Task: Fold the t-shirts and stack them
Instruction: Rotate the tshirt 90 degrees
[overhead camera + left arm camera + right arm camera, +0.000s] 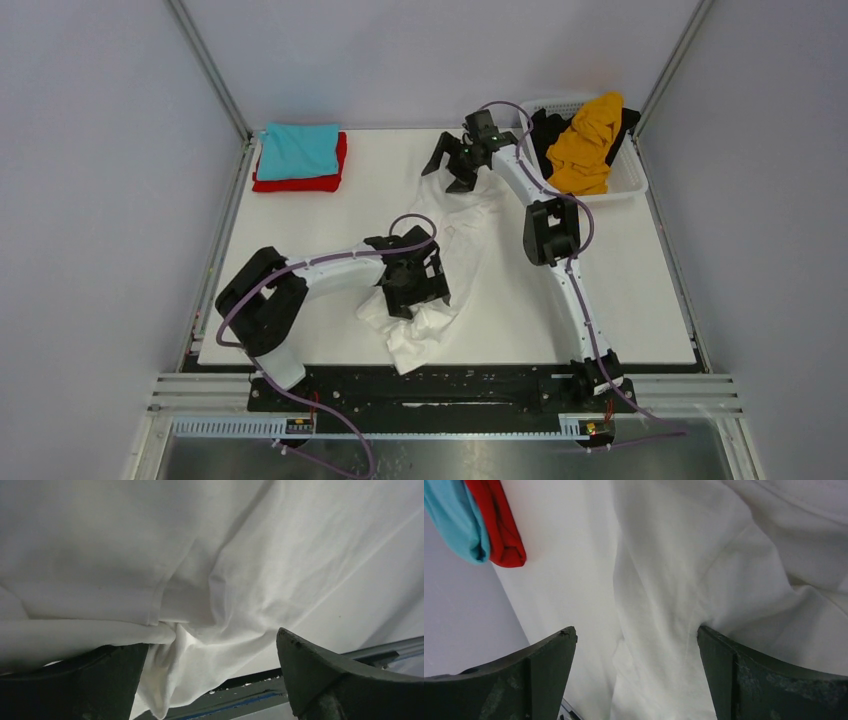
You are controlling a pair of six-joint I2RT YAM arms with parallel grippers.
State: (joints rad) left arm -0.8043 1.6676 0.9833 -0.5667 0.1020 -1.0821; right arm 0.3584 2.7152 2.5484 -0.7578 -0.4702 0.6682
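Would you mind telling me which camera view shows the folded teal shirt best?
The top external view: the teal shirt lies whole, folded on the red shirt, far left. The right wrist view catches only its edge; the left wrist view shows none of it.

White t-shirt (465,240) rumpled at centre; teal t-shirt (298,150) stacked on red t-shirt (300,184) (far left corner).

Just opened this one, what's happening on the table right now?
Both arms are at the white t-shirt, which lies crumpled mid-table. The left gripper is open over its near end and the right gripper is open over its far end; neither grips it. A folded teal shirt sits on a folded red shirt far left. The orange-yellow shirt and black shirt lie in the basket.
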